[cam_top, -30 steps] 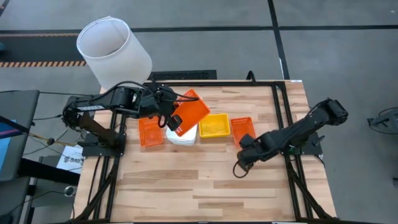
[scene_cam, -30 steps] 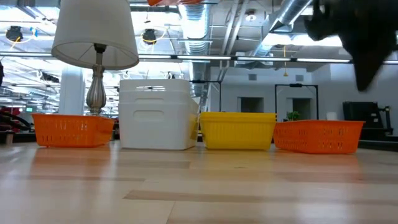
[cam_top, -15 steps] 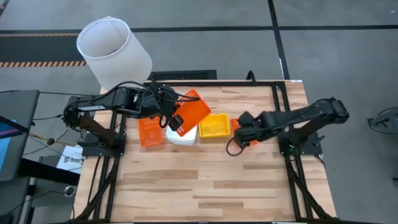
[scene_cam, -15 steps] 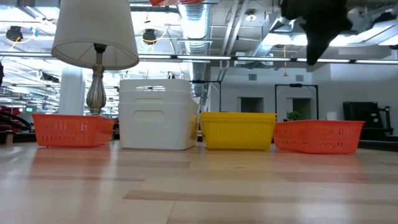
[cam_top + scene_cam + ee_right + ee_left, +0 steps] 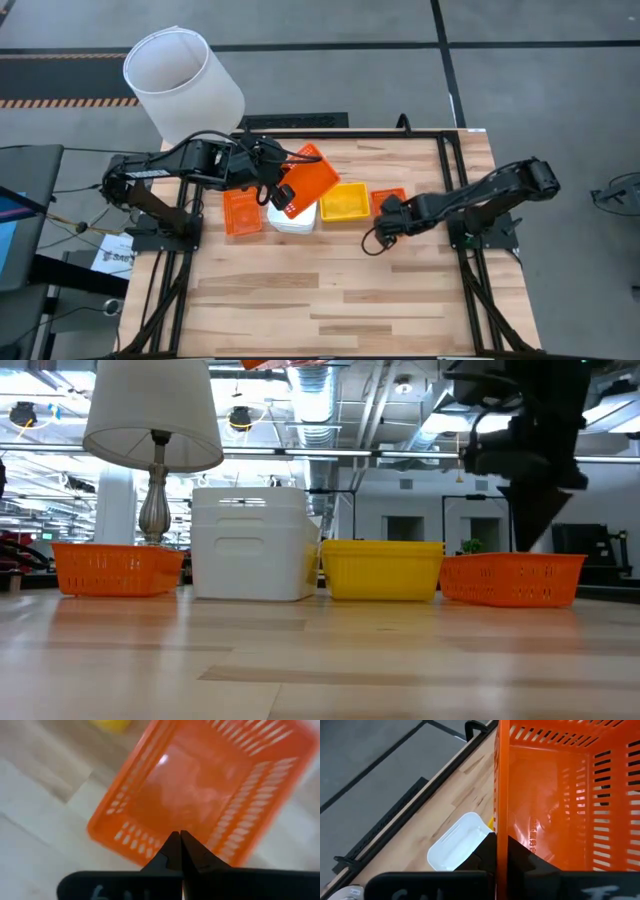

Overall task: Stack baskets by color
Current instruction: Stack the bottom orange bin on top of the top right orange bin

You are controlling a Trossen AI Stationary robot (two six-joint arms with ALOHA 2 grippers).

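I'm holding one orange basket [image 5: 308,178] up in the air with my left gripper [image 5: 283,196], fingers clamped on its rim, tilted above the white stack [image 5: 296,217]. My right gripper [image 5: 385,214] is hanging just over the near wall of the right orange basket [image 5: 390,201], fingers pressed together on nothing; the basket is sitting loose on the table [image 5: 330,300].

To do this step well, I judge I should be opening the right fingers before dropping, straddling one wall of that basket and pinching the rim, not the perforated side, which looks flexible. Lift level so it doesn't catch the yellow stack [image 5: 344,201] just beside it. The left should be squaring its tilted basket before lowering it into the left orange basket [image 5: 241,211], corners lined up so it nests.

Count: orange, three, separate — one held, one at each end of the row. White, one stack; layers look like about three, can't tell exactly. Yellow, one stack; can't tell how many are nested in it.
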